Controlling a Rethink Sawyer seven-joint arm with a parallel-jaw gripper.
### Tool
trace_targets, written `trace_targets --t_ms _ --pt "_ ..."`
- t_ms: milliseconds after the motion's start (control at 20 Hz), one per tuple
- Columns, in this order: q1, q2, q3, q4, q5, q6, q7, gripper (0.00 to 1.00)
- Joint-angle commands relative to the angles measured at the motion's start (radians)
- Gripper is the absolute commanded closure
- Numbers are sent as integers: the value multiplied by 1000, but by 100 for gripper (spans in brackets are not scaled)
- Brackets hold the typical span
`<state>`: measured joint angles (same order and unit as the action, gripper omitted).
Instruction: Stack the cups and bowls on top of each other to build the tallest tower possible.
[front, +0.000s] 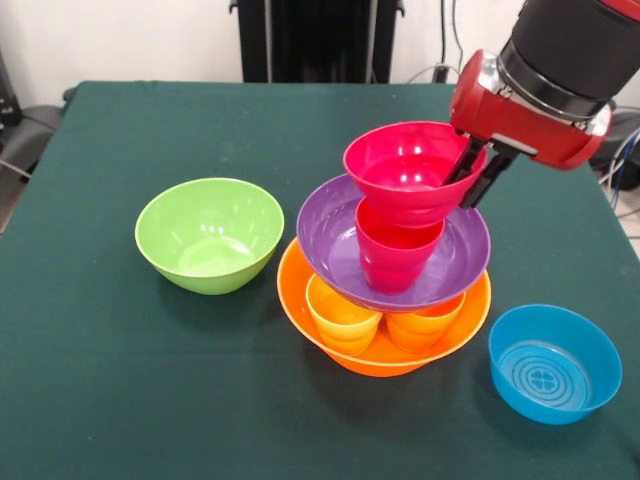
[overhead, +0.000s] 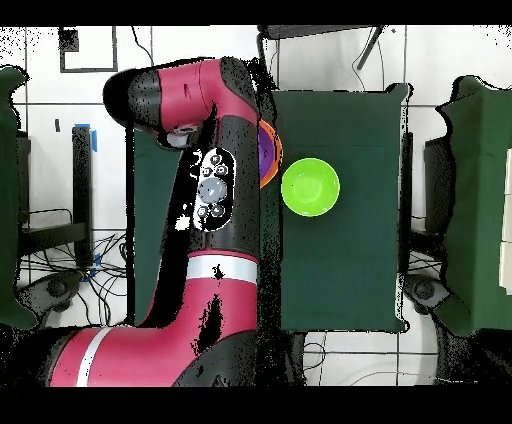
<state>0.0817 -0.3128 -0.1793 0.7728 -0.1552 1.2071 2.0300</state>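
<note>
The tower stands right of centre in the front view. Its base is the big orange bowl (front: 298, 300), which holds a yellow cup (front: 342, 315) and an orange cup (front: 425, 325). The purple bowl (front: 322, 228) rests on those two, and a red cup (front: 396, 255) stands in it. Above the cup hangs the red bowl (front: 400, 160), tilted a little. My gripper (front: 474, 172) straddles its right rim, one finger inside and one outside, shut on the rim. In the overhead view the arm hides the gripper and most of the tower; only slivers of the purple and orange bowls show.
A lime green bowl (front: 210, 235) (overhead: 310, 187) sits upright to the tower's left on the green table (front: 100, 350). A light blue bowl (front: 555, 362) with a ringed base sits at the front right. The red arm body (front: 540, 100) hangs above the tower's right side.
</note>
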Motion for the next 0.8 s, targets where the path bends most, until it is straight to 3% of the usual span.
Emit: trace_targets --t_ms 50,800 --pt "7 29 0 -58 -53 10 71 100" --pt "23 38 -16 -40 -17 -4 73 100"
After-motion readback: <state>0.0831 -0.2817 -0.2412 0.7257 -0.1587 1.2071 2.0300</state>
